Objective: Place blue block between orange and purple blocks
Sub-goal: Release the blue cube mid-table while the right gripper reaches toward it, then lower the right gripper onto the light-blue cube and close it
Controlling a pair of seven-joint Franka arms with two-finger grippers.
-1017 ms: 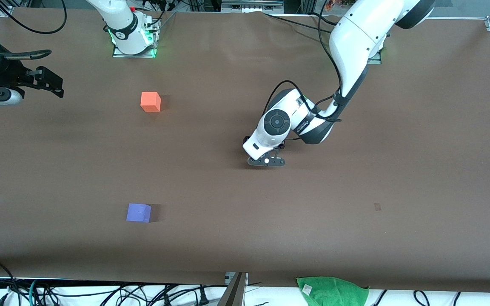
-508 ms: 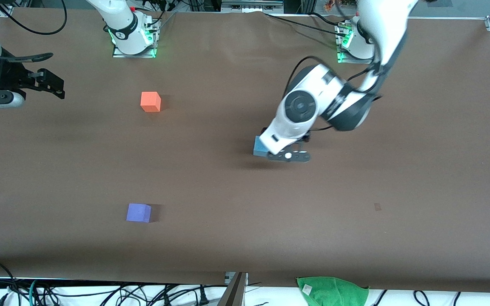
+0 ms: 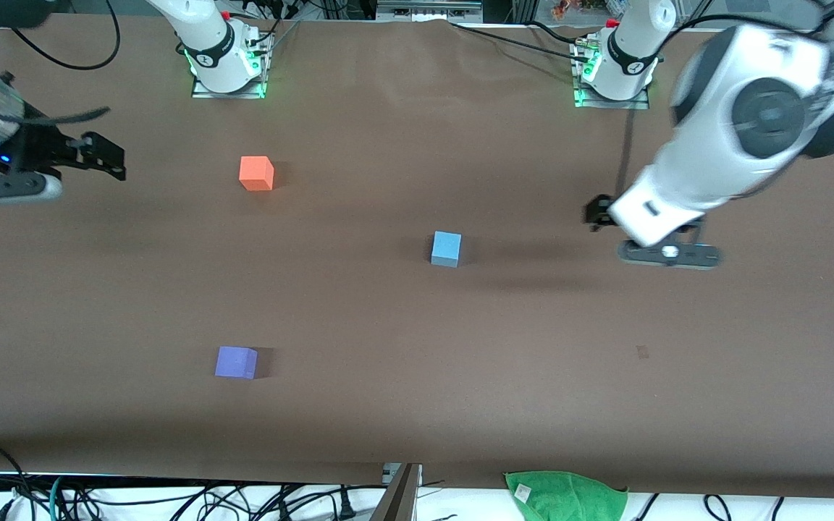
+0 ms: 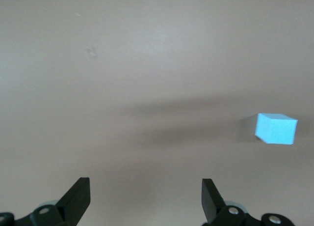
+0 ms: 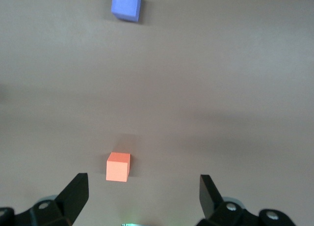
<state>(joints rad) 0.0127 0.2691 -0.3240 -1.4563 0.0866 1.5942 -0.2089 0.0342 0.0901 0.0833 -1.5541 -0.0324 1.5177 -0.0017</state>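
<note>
The blue block [image 3: 446, 248] rests alone on the brown table [image 3: 359, 405], toward the left arm's end from the other two cubes. The orange block [image 3: 256, 173] lies farther from the front camera and the purple block [image 3: 236, 362] nearer. My left gripper [image 3: 599, 214] is open and empty, up over bare table toward its own end. Its wrist view shows the blue block [image 4: 276, 128] off to one side of the open gripper [image 4: 146, 196]. My right gripper [image 3: 107, 158] is open and empty at its end of the table. Its wrist view [image 5: 144, 194] shows the orange block [image 5: 118, 166] and the purple block [image 5: 126, 4].
A green cloth [image 3: 565, 496] lies off the table's near edge among cables. The two arm bases [image 3: 227, 69] [image 3: 612, 72] stand along the edge farthest from the front camera. A small dark mark [image 3: 642, 352] is on the table.
My left gripper, which was down at the blue block, has lifted and swung away toward its own end. The blue block stays where it was. My right gripper has shifted slightly.
</note>
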